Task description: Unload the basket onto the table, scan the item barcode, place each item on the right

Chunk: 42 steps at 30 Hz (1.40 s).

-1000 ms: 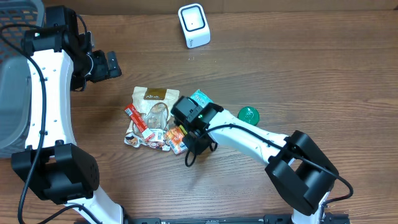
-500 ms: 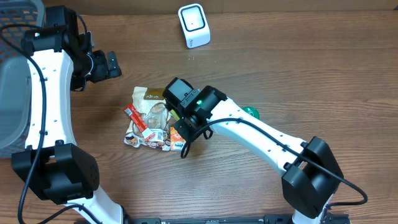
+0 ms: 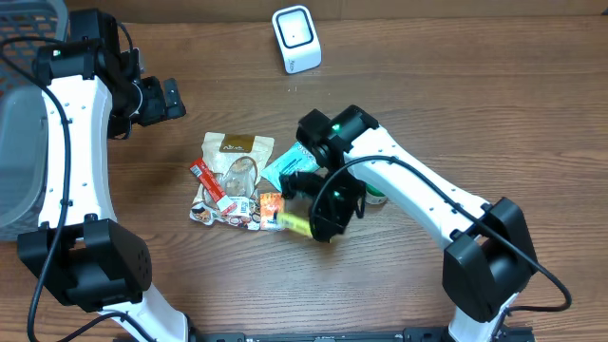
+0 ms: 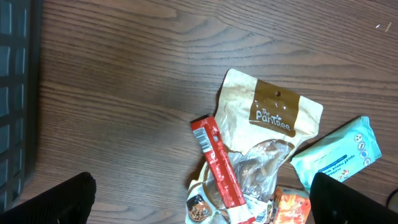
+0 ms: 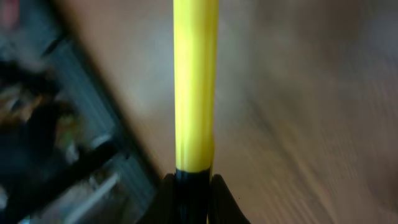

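My right gripper (image 3: pixel 321 226) is shut on a thin yellow item with a black end (image 3: pixel 295 223), held just right of the pile. The right wrist view is blurred; the yellow item (image 5: pixel 195 87) juts straight out from between my closed fingers (image 5: pixel 166 200). A white barcode scanner (image 3: pixel 296 39) stands at the table's far edge. My left gripper (image 3: pixel 174 97) hangs open above the table's upper left, with nothing between its fingers (image 4: pixel 57 199). It looks down on a tan pouch (image 4: pixel 273 118), a red stick pack (image 4: pixel 217 160) and a teal tissue pack (image 4: pixel 339 152).
The pile at the table's middle holds the tan pouch (image 3: pixel 237 148), red stick pack (image 3: pixel 208 182), teal pack (image 3: pixel 283 168) and an orange packet (image 3: pixel 271 205). A grey bin (image 3: pixel 17 161) and a dark basket (image 3: pixel 27 27) sit at the left edge.
My right arm has swung off the pile toward the right and turned its wrist, carrying the yellow item clear of the packets. The left arm has not moved.
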{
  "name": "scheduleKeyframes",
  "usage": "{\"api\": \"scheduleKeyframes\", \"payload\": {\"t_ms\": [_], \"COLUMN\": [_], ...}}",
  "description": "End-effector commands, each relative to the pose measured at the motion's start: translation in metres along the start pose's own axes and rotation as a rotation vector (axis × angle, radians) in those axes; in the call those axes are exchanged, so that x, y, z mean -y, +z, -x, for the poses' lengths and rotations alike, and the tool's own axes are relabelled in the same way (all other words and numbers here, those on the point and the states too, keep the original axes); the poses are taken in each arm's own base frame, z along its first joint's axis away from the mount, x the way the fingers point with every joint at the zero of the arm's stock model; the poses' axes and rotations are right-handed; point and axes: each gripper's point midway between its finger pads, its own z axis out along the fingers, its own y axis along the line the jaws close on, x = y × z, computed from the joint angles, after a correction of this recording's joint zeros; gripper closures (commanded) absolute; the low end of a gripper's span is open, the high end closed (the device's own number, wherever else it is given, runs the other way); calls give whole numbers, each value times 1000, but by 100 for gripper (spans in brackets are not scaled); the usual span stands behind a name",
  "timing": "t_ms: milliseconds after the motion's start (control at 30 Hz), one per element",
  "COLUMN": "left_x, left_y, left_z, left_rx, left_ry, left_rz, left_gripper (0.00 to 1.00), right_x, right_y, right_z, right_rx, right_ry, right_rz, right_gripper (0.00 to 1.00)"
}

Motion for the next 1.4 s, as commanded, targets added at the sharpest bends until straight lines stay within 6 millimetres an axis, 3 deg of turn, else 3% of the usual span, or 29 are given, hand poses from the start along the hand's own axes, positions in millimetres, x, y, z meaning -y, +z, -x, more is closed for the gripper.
{"api": "scheduleKeyframes", "payload": {"t_ms": [0,100,467,800,1067,1367], "left_x": [2,2,2,2,2,2], "left_y": [-1,-1,-1,-1,-1,-1], "left_z": [-1,-1,-1,-1,-1,-1], "left_rx": [2,1,1,1,1,1], "left_ry": [20,19,20,20,19,19], "left_rz": [-8,-8,-8,-8,-8,-8], "left_gripper": [0,0,0,0,0,0], "right_x": [-35,-48,-74,-100,-99,-80], "right_y": [-25,-30,-48,-88,-124,-176], "right_z": [3,-6,4,-6,0,1], "right_rx": [129,144,263,406,567,779], "right_ry": [-326,-425,-324,-270,-42,162], "right_rz": [113,181,267,250,409,597], "right_gripper": [96,96,96,96,96,97]}}
